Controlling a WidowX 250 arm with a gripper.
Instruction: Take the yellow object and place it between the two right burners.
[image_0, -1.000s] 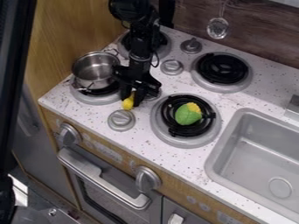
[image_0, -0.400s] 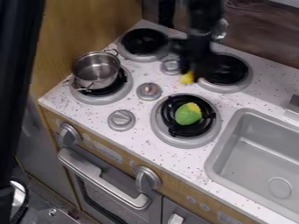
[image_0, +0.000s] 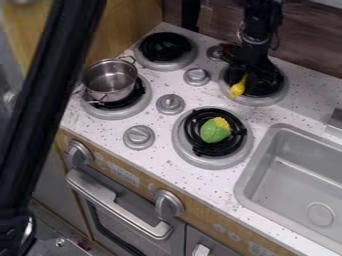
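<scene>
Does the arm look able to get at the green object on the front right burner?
Probably: nothing covers the green object, and the gripper hangs over the back right burner, but the yellow object at the gripper likely needs setting down first.

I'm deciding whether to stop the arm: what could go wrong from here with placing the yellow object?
The yellow object is at the gripper, over the back right burner; let go there, it might land on that burner rather than between the two. If it is carried too far forward, it could bump the green piece on the front right burner.
</scene>
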